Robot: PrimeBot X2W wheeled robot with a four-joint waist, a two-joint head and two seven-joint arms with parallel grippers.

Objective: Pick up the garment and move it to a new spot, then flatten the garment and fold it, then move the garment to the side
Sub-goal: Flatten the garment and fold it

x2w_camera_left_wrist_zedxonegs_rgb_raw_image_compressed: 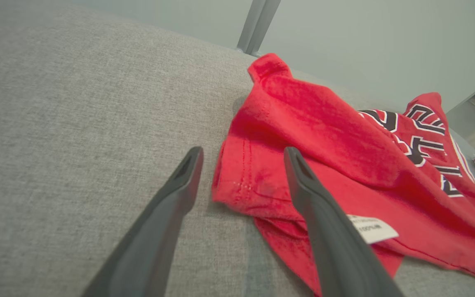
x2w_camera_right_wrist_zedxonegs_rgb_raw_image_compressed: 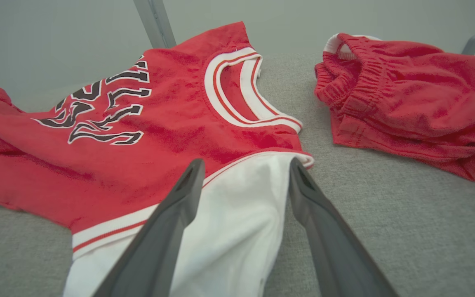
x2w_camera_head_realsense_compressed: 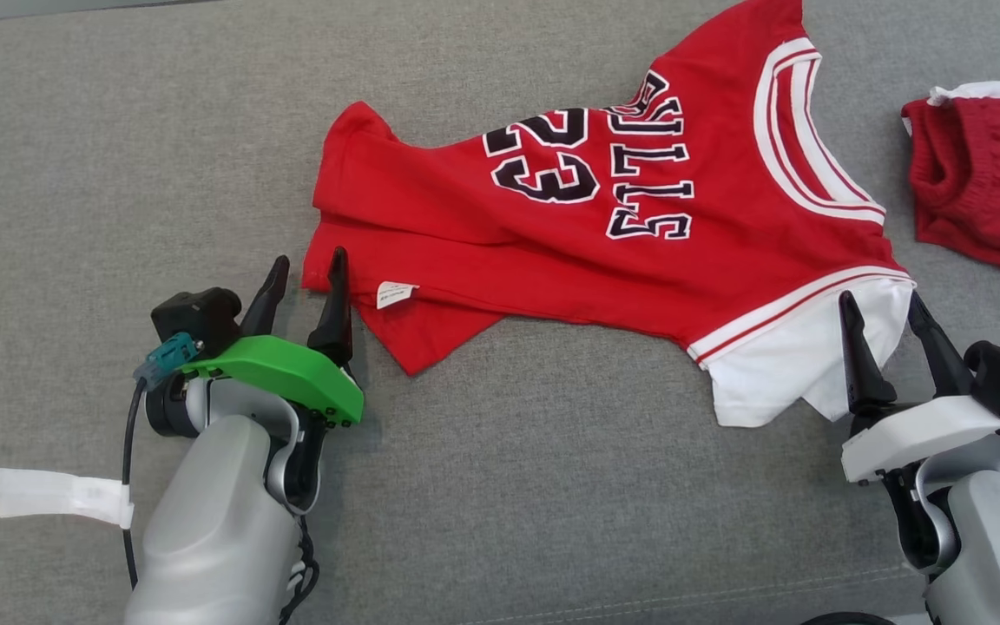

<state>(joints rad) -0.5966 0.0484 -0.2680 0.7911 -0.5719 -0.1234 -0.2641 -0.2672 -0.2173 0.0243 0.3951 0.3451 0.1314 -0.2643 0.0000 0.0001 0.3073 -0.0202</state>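
Grey cushion (x2w_camera_head_realsense_compressed: 118,130) under everything. The jersey (x2w_camera_head_realsense_compressed: 639,217) lies spread but wrinkled across the upper middle of the head view, collar toward 2 o'clock, hem toward 9 o'clock, black lettering face up. One hem corner is folded over, and a small white label (x2w_camera_head_realsense_compressed: 396,294) shows there.

Left gripper (x2w_camera_head_realsense_compressed: 310,257) sits at the jersey's 8 o'clock with its jaws wide. The left wrist view shows one finger over the hem corner (x2w_camera_left_wrist_zedxonegs_rgb_raw_image_compressed: 241,181) and the other over bare cushion; nothing is held.

Right gripper (x2w_camera_head_realsense_compressed: 881,299) sits at the jersey's 4 o'clock, jaws wide and empty. The white sleeve (x2w_camera_right_wrist_zedxonegs_rgb_raw_image_compressed: 237,214) lies between its fingers.

Red shorts (x2w_camera_head_realsense_compressed: 977,182) are bunched at 3 o'clock of the jersey, just apart from the collar.
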